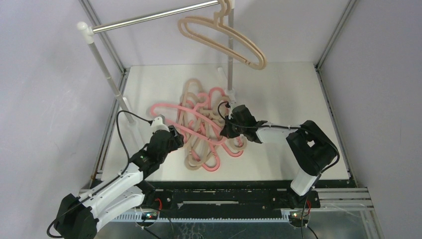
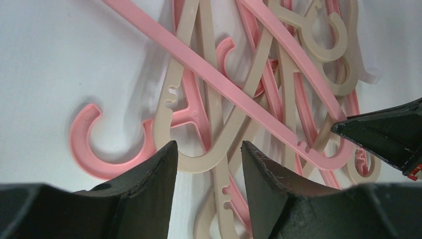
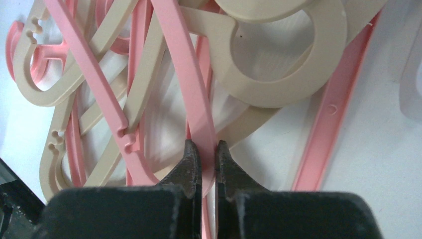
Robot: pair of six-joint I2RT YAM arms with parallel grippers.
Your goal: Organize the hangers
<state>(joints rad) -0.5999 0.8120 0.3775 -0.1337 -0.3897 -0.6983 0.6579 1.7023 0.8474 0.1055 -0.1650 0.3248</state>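
Surface: white flat surface [image 1: 293,99], carrying the heap.
Rail: silver metal rail on white posts [image 1: 149,19], at the back.
Hung: beige plastic hangers [image 1: 185,27], hooked on the rail.
Heap: tangled pink and beige plastic hangers [image 1: 201,127], mid-surface between the arms.
Right pincer [image 3: 208,149]: clamped on a pink hanger [image 3: 186,74] by its arm.
Left pincer [image 2: 208,154]: jaws apart, holding nothing, over the heap's left edge.

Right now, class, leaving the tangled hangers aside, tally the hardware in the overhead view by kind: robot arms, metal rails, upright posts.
Robot arms: 2, the left arm and the right arm
Metal rail: 1
Upright posts: 2, the left post and the right post
Total: 5
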